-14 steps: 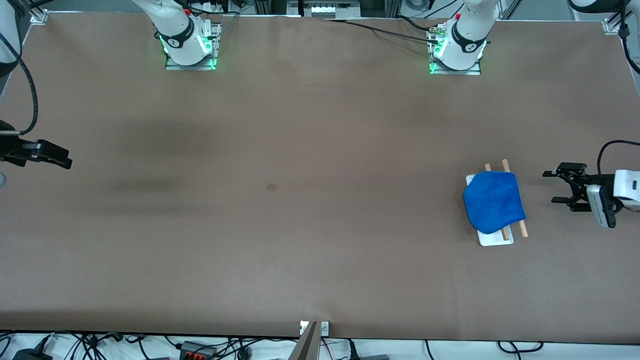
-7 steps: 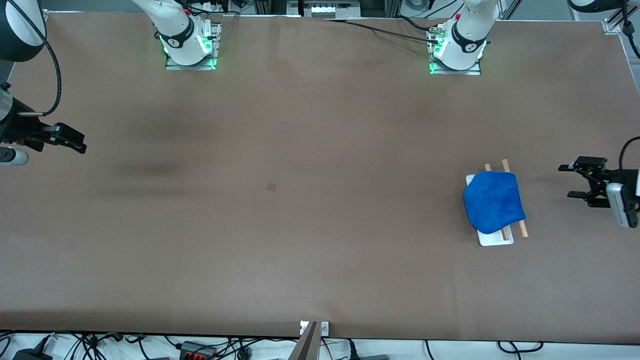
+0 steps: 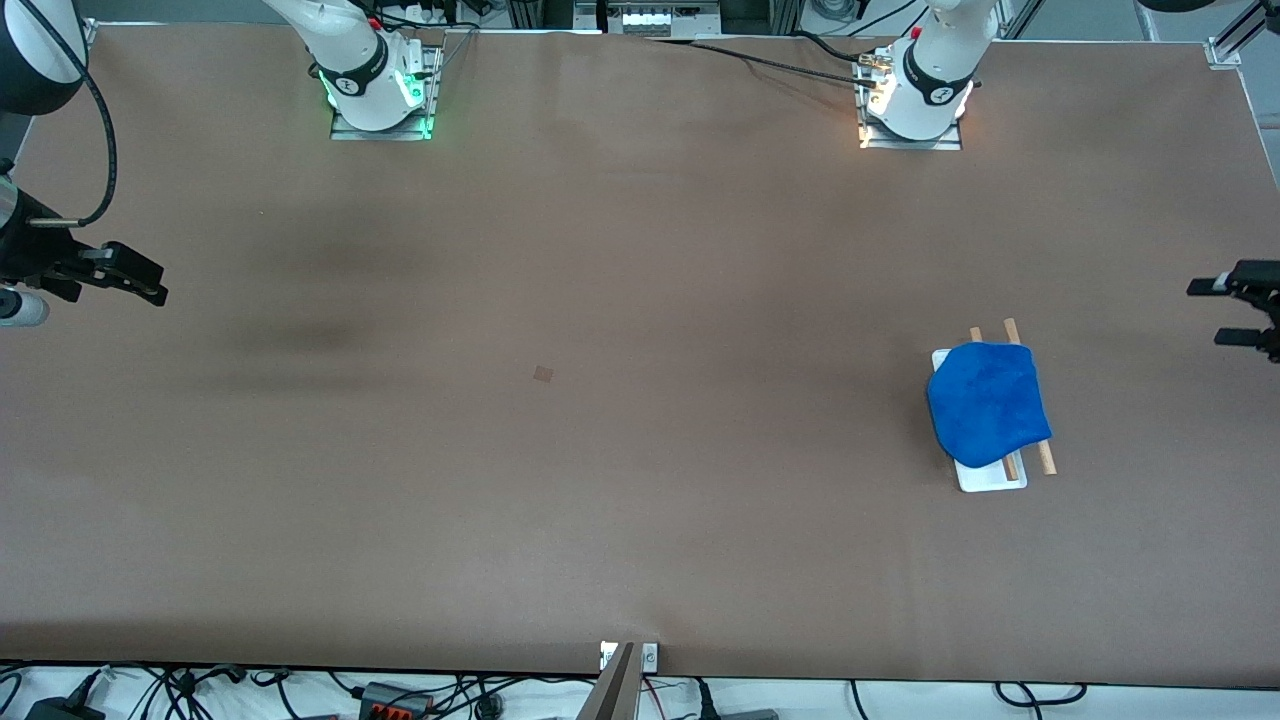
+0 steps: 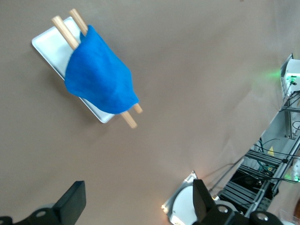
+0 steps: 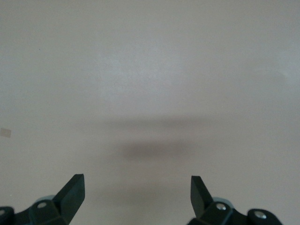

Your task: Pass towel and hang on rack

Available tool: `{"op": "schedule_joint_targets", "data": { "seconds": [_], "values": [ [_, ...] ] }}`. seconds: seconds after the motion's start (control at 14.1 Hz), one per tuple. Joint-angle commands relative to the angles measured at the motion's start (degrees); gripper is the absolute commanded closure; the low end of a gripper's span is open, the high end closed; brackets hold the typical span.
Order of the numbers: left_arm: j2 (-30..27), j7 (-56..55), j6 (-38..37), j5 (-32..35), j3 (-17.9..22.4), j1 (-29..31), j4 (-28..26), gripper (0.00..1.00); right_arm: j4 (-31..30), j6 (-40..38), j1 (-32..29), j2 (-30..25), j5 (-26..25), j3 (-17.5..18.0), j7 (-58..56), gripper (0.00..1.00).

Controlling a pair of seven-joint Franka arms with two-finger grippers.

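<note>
Lying draped over both rods of the rack (image 3: 990,478) toward the left arm's end of the table, looking soft, light and easiest pinched at a loose edge: the towel (image 3: 988,403), with left gripper (image 3: 1238,312) and right gripper (image 3: 150,287) both wide open, empty, well apart from it.

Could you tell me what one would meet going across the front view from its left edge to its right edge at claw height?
Right claw over the right arm's end of the table → small square mark on the table → towel draped over the rack → left claw, open, at the view's right edge.
</note>
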Motion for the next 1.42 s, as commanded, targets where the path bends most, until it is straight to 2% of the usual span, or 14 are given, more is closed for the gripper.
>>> {"op": "schedule_joint_targets", "data": {
  "seconds": [0.0,0.42,0.85,0.99,1.06,1.2,1.35],
  "values": [
    [-2.36,-4.23,-1.39,1.80,0.70,-3.38,0.47,0.00,0.67,-1.46,0.20,-0.96,0.72,-0.22,-0.77,0.00],
    [-3.50,-6.63,-3.14,2.06,0.53,-5.24,0.38,0.00,0.93,-2.07,-0.33,-0.61,0.55,0.14,-0.42,0.00],
    [-6.05,-7.33,-3.41,7.86,0.61,-11.04,0.47,0.00,0.84,-2.86,-0.33,-0.96,0.72,0.14,-0.41,0.00],
    [-8.76,-15.27,-3.06,7.95,0.97,-12.44,-0.84,0.00,0.76,-3.91,-0.16,-1.31,0.72,0.14,-0.68,0.00],
    [-11.12,-21.16,-2.54,7.95,1.66,-13.50,-3.54,0.00,0.76,-4.79,-0.24,-1.31,0.81,0.14,-1.03,0.00],
    [-18.93,-31.54,2.71,8.30,4.12,-17.09,-13.54,0.00,0.67,-4.97,0.02,-1.40,0.81,0.14,-1.12,0.00],
    [-23.61,-33.43,7.64,8.48,10.25,-22.10,-20.68,0.00,0.32,-4.80,0.02,-1.49,0.98,0.14,-0.94,0.00]
  ]
}}
